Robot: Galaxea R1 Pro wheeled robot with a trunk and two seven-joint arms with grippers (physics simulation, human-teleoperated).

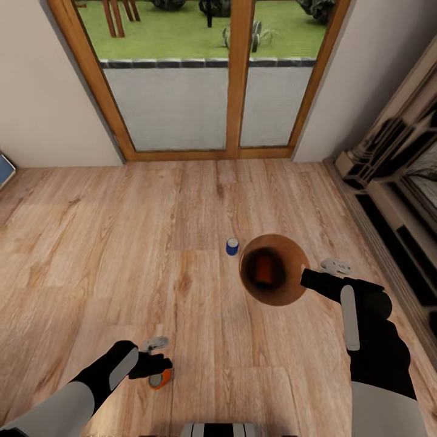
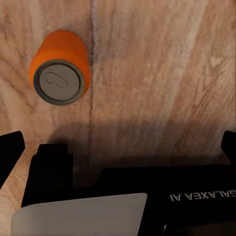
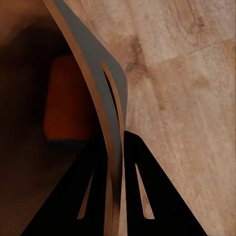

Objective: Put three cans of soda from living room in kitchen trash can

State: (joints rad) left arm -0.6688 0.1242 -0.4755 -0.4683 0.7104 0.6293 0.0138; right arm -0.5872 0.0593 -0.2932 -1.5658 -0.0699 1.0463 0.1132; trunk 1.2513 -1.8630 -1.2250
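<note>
Head view: the bin (image 1: pixel 274 270) is being gripped at its rim by the right hand (image 1: pixel 311 279), one orange can (image 1: pixel 263 269) inside. Left hand (image 1: pixel 159 358), spread open, is being held over the second orange can (image 1: pixel 160 380); blue can (image 1: pixel 232 246) is being left on the floor (image 1: pixel 109 243).

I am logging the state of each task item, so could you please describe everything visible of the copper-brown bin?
The trash can is a small round copper-brown bin with a thin, smooth wall and a dark inside. One orange can lies in it. The right gripper pinches its rim, one finger on each side of the wall, by a slot. It appears held above the wood floor, the opening facing the head camera.
</note>
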